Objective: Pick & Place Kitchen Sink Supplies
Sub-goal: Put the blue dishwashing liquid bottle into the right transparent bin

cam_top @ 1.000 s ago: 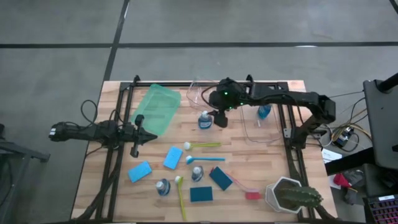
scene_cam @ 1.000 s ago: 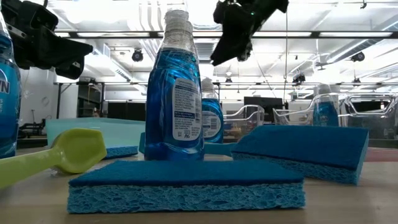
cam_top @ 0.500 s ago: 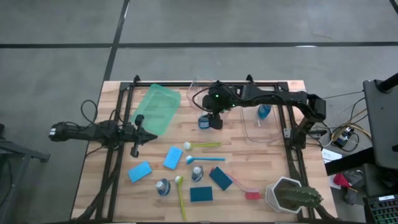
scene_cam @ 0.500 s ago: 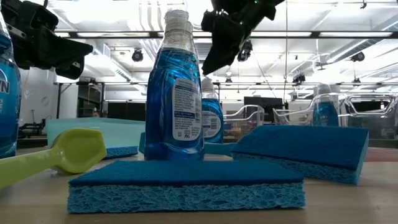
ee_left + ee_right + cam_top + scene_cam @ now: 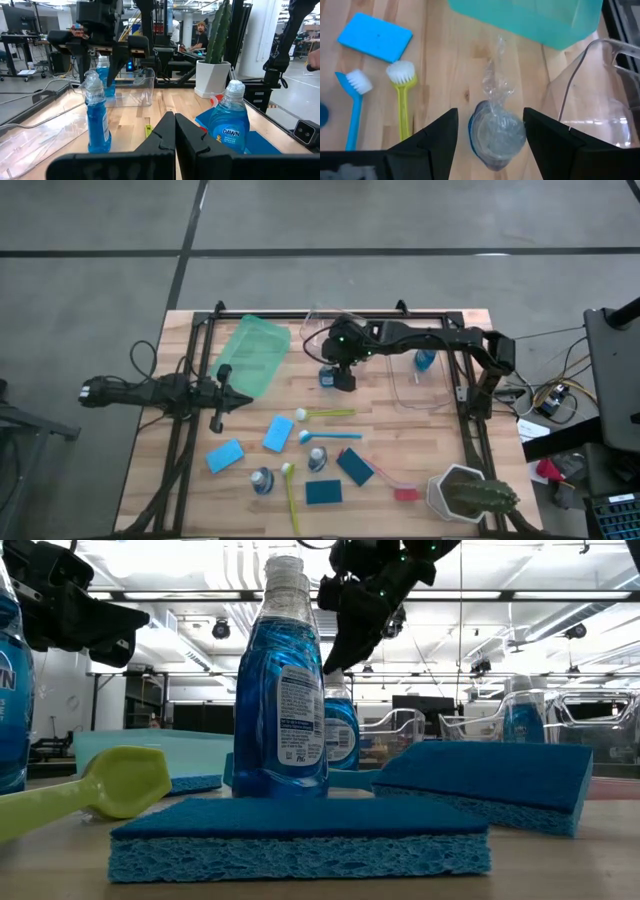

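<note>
While your right gripper hangs spread astride the blue-liquid bottle, lower, then pinch its wrapped cap.

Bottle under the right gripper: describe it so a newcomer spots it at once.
On the wooden table, find the green bin and clear bin at the far edge. In front of the clear bin, to the right of the green one, stands a blue-liquid bottle, directly beneath the open right gripper. Its cap wears crinkled clear plastic.

Bright, even light falls from ceiling strip lamps seen in the low view (they glare white). Shadows on the worktop are soft. The foreground sponge is sharp; the background room blurs.
</note>
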Tool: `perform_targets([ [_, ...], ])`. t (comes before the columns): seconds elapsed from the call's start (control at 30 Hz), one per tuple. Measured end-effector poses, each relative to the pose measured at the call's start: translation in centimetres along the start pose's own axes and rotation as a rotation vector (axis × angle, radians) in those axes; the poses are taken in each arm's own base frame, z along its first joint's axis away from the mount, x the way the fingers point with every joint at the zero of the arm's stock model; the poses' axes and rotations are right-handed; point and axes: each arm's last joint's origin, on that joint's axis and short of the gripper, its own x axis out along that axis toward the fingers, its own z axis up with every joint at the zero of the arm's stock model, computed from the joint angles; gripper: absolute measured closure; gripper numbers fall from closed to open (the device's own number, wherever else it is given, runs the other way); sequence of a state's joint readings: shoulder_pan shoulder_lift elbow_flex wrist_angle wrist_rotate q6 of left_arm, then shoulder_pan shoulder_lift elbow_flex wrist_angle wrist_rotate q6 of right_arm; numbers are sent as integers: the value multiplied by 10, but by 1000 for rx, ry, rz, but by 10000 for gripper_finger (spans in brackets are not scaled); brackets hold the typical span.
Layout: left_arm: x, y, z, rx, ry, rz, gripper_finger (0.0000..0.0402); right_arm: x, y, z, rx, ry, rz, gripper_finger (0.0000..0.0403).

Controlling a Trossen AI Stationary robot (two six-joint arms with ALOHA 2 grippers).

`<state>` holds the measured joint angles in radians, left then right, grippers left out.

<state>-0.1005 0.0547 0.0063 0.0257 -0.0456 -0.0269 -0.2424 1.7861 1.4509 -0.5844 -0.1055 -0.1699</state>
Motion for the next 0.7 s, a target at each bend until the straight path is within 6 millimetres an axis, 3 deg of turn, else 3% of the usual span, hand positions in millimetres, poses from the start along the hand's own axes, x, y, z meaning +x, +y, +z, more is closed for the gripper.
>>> perform_targets([
  [0.37,0,0,0,0,0,0,401,3,0,-2,7,18,0,201],
  [0.7,0,0,0,0,0,0,401,3,-1,-4,19,43,-46,263],
])
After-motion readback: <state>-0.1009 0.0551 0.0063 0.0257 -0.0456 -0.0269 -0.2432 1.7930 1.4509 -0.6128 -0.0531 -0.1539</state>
